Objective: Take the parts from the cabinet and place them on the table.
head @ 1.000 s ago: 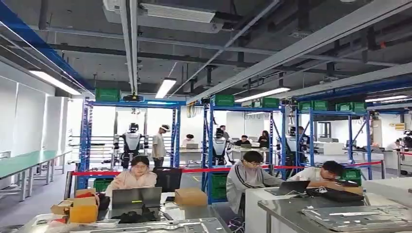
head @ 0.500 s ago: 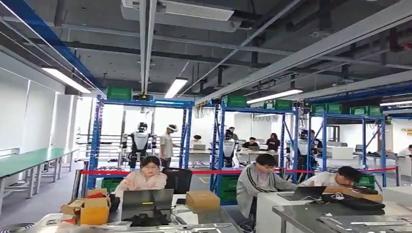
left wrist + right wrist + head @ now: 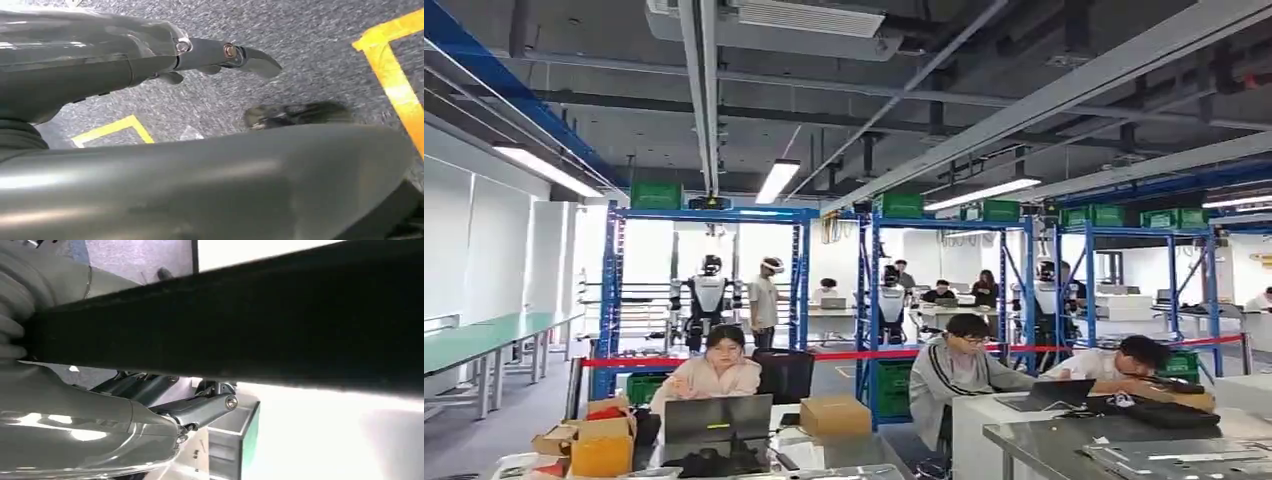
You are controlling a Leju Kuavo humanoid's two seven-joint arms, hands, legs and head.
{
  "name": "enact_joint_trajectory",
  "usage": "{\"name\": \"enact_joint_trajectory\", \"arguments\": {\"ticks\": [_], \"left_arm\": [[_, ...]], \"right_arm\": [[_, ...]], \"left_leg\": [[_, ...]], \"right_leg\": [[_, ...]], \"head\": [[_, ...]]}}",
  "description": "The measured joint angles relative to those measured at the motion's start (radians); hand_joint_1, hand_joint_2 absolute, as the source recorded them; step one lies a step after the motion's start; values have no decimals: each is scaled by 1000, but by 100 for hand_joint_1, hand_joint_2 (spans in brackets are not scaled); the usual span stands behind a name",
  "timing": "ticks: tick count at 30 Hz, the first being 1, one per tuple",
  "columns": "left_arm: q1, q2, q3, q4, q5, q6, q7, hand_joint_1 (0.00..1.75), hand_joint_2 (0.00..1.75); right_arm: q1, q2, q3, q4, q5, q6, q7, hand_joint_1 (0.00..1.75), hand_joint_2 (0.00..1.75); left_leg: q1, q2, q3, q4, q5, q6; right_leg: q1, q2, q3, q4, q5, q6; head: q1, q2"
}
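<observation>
The whole head view has shifted since a moment ago, so the camera has moved, not the things. The left hand hangs over speckled floor with yellow tape, fingers stretched out, holding nothing. The right hand holds a dark flat part, beside a green-edged table.

Steel table, lower right of head view: flat metal panel lying near its front edge, dark bag farther back. White desk just behind, bearing an open laptop. Cluttered desk at lower centre, with laptop, brown carton and open yellow boxes. Long green benches along the left wall. Grey speckled floor with yellow tape lines, seen from left wrist.
</observation>
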Motion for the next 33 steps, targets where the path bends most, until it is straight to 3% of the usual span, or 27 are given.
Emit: {"name": "enact_joint_trajectory", "arguments": {"ticks": [1,2,3,4,7,8,9,11,12,13,14,15,17,19,20,21,22,23,24,26,27,28,29,30,32,33], "left_arm": [[0,0,0,0,0,0,0,0,0],[-1,-1,0,0,0,0,0,0,0],[-2,-1,0,0,0,0,0,0,0],[-3,-1,0,0,0,0,1,0,0],[3,-1,0,0,0,0,0,0,0],[2,-1,0,0,0,0,-1,0,0],[0,-1,0,0,0,0,-1,0,0],[-2,-1,0,0,0,0,-2,0,0],[-2,-1,0,0,0,-1,-2,0,0],[0,-1,0,0,0,-2,-1,0,0],[1,-1,0,0,0,-3,-1,0,0],[1,-1,0,0,0,-3,-1,0,0],[1,-3,0,0,0,-3,-1,0,0],[-2,-6,0,0,1,-2,2,0,0],[-1,-6,0,0,1,-1,5,0,0],[1,-6,0,0,1,0,6,0,0],[-1,-6,0,0,1,2,6,0,0],[-3,-6,0,0,1,2,6,0,0],[-6,-6,0,0,1,3,6,0,0],[-6,0,0,0,1,4,10,0,0],[-4,3,0,0,1,4,10,0,0],[0,4,0,0,1,4,10,0,0],[2,6,0,0,1,4,10,0,0],[2,7,0,0,1,4,10,0,0],[5,8,0,0,1,5,10,0,0],[7,7,0,1,1,5,10,0,0]], "right_arm": [[0,0,0,0,-1,0,0,175,175],[0,0,0,1,-1,1,-1,175,175],[-2,0,0,1,-2,1,-2,175,175],[-2,0,-1,0,-2,1,-2,175,175],[-2,0,-4,-1,-3,2,-3,175,175],[-5,0,-5,-3,-3,2,-3,175,175],[-8,0,-5,-3,-4,3,-4,175,175],[-4,0,-5,-3,-4,5,-4,175,175],[-1,0,-5,-3,-4,5,-4,175,175],[1,0,-5,-3,-4,5,-4,175,175],[1,-1,-5,-3,-4,7,-3,175,175],[0,-1,-5,-3,-4,8,-4,175,175],[0,-1,-6,-3,-4,8,-4,175,175],[-2,-2,-8,-2,-5,9,-2,175,175],[-2,-2,-9,-2,-5,9,-2,175,175],[-3,-2,-9,-1,-6,9,-2,175,175],[-4,0,-10,-3,-6,9,-2,175,175],[-5,0,-10,-3,-6,10,-3,175,175],[-9,1,-10,-3,-7,10,-3,175,175],[-7,2,-10,-3,-7,10,-3,175,175],[-3,2,-10,-3,-7,10,-2,175,175],[-1,2,-10,-3,-7,10,-2,175,175],[1,2,-10,-3,-7,10,-2,175,175],[1,2,-10,-3,-7,10,-2,175,175],[2,2,-10,-3,-7,10,-2,175,175],[2,2,-10,0,-7,10,-3,175,175]], "left_leg": [[5,3,29,-89,65,-5],[3,4,34,-106,57,-5],[-3,7,36,-137,36,11],[-5,7,35,-128,50,25],[-4,6,50,-130,42,45],[-4,5,56,-131,37,53],[-4,5,61,-131,32,58],[-5,4,72,-131,18,61],[-7,4,82,-131,9,61],[-9,3,94,-131,1,61],[-10,2,107,-131,-9,61],[-11,1,120,-132,-18,60],[-8,-1,141,-135,-38,55],[-5,-4,145,-143,-47,43],[-4,-3,158,-145,-43,38],[-6,0,163,-148,-38,34],[-8,1,169,-148,-39,32],[-8,3,159,-112,-38,33],[-7,3,123,-51,-40,32],[-6,3,30,80,-93,22],[-6,3,-7,121,-129,18],[-6,3,-30,132,-145,13],[-4,3,-37,105,-133,10],[-1,4,-27,48,-93,6],[8,5,0,-96,60,0],[4,5,-3,-116,70,5]], "right_leg": [[-1,-1,10,2,-10,7],[0,-1,17,3,-16,13],[2,-1,12,9,-21,20],[2,-1,8,8,-25,24],[-3,-2,15,19,-36,39],[-3,-2,0,57,-39,45],[-5,-2,-35,120,-56,50],[-8,-2,-134,271,-111,56],[-8,-2,-180,328,-131,55],[-7,-2,-196,329,-123,53],[-6,-1,-192,292,-94,48],[-2,-1,-174,223,-49,40],[17,-2,-127,49,83,13],[25,2,-123,31,64,3],[26,3,-125,28,69,0],[27,1,-115,23,62,-10],[20,3,-92,8,63,-13],[16,1,-73,-6,62,-13],[15,-1,-63,-10,57,-19],[15,-1,-48,-10,39,-16],[15,0,-38,-10,29,-14],[15,1,-27,-10,20,-14],[13,3,-12,-10,9,-12],[12,3,6,-9,-4,-9],[10,1,32,-6,-32,1],[11,1,43,4,-44,10]], "head": [[0,0],[-1,0],[-1,0],[0,1],[0,1],[0,0],[0,0],[-1,0],[-1,0],[-1,0],[-1,0],[0,0],[-1,0],[-1,0],[-1,0],[-1,0],[-2,0],[-1,0],[-2,0],[-2,0],[-2,0],[-2,0],[-2,0],[-2,0],[-2,0],[-2,0]]}}
